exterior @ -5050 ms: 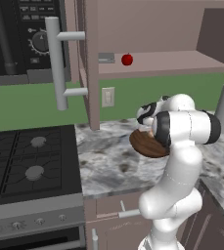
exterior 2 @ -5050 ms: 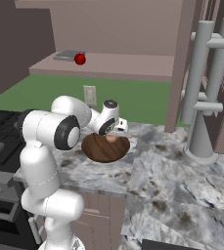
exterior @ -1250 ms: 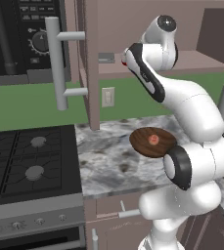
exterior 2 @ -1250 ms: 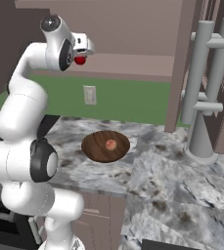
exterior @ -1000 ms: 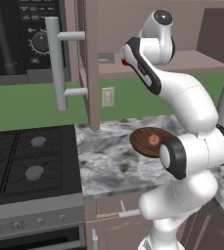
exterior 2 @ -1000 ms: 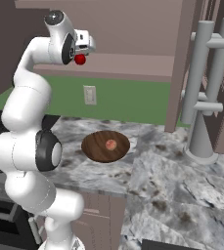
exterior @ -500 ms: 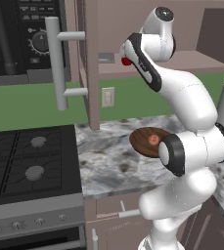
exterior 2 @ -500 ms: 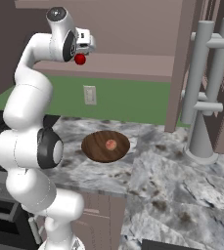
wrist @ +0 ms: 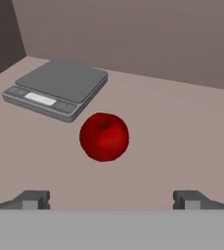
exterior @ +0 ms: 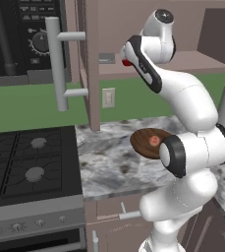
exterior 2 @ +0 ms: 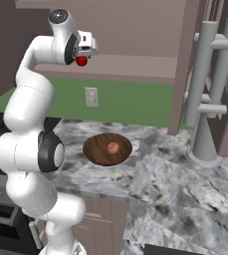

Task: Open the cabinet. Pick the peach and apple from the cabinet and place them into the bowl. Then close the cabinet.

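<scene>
The cabinet (exterior: 92, 74) stands open, both doors swung wide. On its inner shelf (wrist: 182, 132) sits the bright red apple (wrist: 104, 136), also seen as the apple (exterior 2: 81, 61) just below my hand. My gripper (wrist: 111, 197) is open and level with the shelf, its fingertips (wrist: 33, 197) set wide to either side, a little short of the apple and not touching it. In the left base view my arm hides most of the apple (exterior: 126, 62). Down on the counter, the brown bowl (exterior 2: 98, 152) holds the pale peach (exterior 2: 113, 147); the bowl (exterior: 141, 145) and peach (exterior: 154, 140) show there too.
A grey kitchen scale (wrist: 57, 88) lies on the shelf left of and behind the apple. The left door's bar handle (exterior: 62, 69) juts out over the stove (exterior: 25, 162). The right door's handles (exterior 2: 205, 84) hang over the marble counter (exterior 2: 175, 184).
My hand has edged a little closer to the apple at the shelf. The peach stays in the bowl, the doors stay open.
</scene>
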Available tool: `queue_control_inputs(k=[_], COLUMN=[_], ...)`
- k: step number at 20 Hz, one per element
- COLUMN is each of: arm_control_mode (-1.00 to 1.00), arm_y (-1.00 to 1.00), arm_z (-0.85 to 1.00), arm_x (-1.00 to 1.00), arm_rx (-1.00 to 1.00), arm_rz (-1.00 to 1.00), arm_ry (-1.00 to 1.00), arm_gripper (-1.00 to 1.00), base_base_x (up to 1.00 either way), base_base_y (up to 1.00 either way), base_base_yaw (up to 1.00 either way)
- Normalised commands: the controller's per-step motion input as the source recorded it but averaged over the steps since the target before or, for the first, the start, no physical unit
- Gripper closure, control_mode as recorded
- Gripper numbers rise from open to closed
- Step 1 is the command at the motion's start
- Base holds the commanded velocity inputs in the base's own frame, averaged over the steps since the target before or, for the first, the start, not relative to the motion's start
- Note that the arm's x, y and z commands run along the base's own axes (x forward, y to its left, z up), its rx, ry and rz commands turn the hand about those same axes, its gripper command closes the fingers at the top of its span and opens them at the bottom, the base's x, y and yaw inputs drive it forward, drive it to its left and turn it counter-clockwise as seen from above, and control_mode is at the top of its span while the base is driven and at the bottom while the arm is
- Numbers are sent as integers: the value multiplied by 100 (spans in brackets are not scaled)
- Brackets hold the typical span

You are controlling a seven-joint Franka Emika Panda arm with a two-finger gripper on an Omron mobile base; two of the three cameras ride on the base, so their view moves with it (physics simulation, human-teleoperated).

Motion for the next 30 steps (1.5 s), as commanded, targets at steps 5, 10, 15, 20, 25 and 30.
queue_control_inputs(k=[5, 10, 15, 20, 25, 30], arm_control_mode=[-100, -100, -100, -100, -100, -100], arm_y=[0, 0, 0, 4, 8, 8], arm_z=[-13, -12, -10, -7, -10, -11], arm_x=[7, 16, 24, 37, 41, 42], arm_rx=[3, 3, 0, 0, 0, 3], arm_rz=[0, 0, 0, 0, 0, 0], arm_ry=[0, 0, 0, 0, 0, 0], arm_gripper=[-100, -100, -100, -100, -100, -100], base_base_x=[0, 0, 0, 0, 0, 0], base_base_y=[0, 0, 0, 0, 0, 0], base_base_yaw=[0, 0, 0, 0, 0, 0])
